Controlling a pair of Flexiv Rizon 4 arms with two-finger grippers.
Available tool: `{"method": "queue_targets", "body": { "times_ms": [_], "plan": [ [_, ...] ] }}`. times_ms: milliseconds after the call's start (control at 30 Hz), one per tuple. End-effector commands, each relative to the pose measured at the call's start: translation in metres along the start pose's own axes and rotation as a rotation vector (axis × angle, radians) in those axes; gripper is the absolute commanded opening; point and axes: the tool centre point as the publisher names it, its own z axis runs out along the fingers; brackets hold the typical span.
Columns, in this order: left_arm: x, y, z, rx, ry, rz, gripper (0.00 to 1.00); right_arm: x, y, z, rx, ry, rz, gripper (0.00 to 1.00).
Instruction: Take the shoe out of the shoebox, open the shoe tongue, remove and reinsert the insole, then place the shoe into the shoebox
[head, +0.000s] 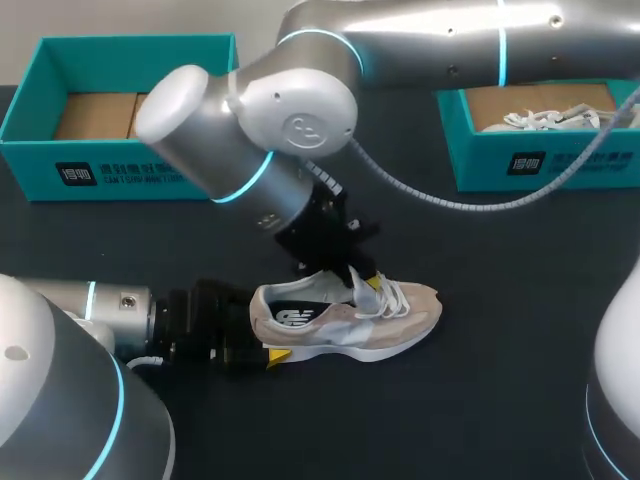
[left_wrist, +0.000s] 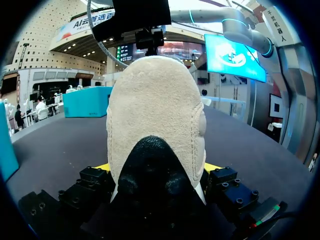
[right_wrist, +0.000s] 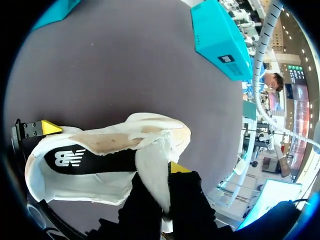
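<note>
Pinching the tongue (right_wrist: 152, 172) of the shoe (right_wrist: 112, 142) between its two yellow-tipped fingers, our right gripper (right_wrist: 162, 187) sits right above the shoe's mouth. We see one finger pressed against each side of the tongue, which runs up from the shoe into the grip. Under the lifted tongue the black insole (right_wrist: 97, 161) lies inside the shoe, its white mark showing.

Our left gripper (left_wrist: 157, 170) is closed on the shoe from behind. Its fingers (left_wrist: 102, 168) clamp the heel (left_wrist: 155, 95) from both sides, low down near the sole.

The shoe, beige with a white sole, stands upright on the table (head: 500, 390), heel toward our left gripper and toe pointing away from it. Its white laces (head: 398, 298) lie loose over the front, just ahead of the right gripper.

Our right arm (head: 300, 110) reaches in over the shoe from behind its toe side and bends down to the tongue. Our left arm (head: 100, 300) lies low, in line with the heel.

Well behind the shoe stand two teal boxes, far apart from each other. The left box (head: 40, 160) is behind the heel side, with brown card showing inside. The right box (head: 480, 160) is behind the toe side, with a pale laced item (head: 545, 115) in it.
</note>
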Motion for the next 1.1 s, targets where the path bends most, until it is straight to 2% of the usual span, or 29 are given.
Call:
{"method": "queue_targets", "body": {
  "times_ms": [33,267,467,567,700,933,1000,1100],
  "plan": [
    [-0.001,0.002,0.002,-0.003,-0.003,0.0,0.0,-0.022,-0.003,0.013,-0.002,0.064,0.285,0.0],
    [-0.001,0.002,0.002,-0.003,-0.003,0.0,0.0,-0.031,0.002,0.028,0.009,0.09,0.298,0.0],
    [-0.001,0.002,0.002,-0.003,-0.003,0.0,0.0,-0.031,0.006,0.043,0.011,0.109,0.308,0.0],
    [-0.001,0.002,0.002,-0.003,-0.003,0.0,0.0,-0.026,0.005,0.05,0.007,0.11,0.308,0.18],
    [-0.001,0.002,0.002,-0.003,-0.003,0.0,0.0,-0.021,0.005,0.057,-0.01,0.106,0.311,0.35],
    [-0.001,0.002,0.002,-0.003,-0.003,0.0,0.0,-0.02,0.003,0.072,0.001,0.09,0.35,0.5],
    [-0.001,0.002,0.002,-0.003,-0.003,0.0,0.0,-0.02,0.002,0.075,0.013,0.071,0.369,0.67],
    [-0.001,0.002,0.002,-0.003,-0.003,0.0,0.0,-0.023,0.0,0.079,0.026,0.056,0.391,1.0]
  ]
}}
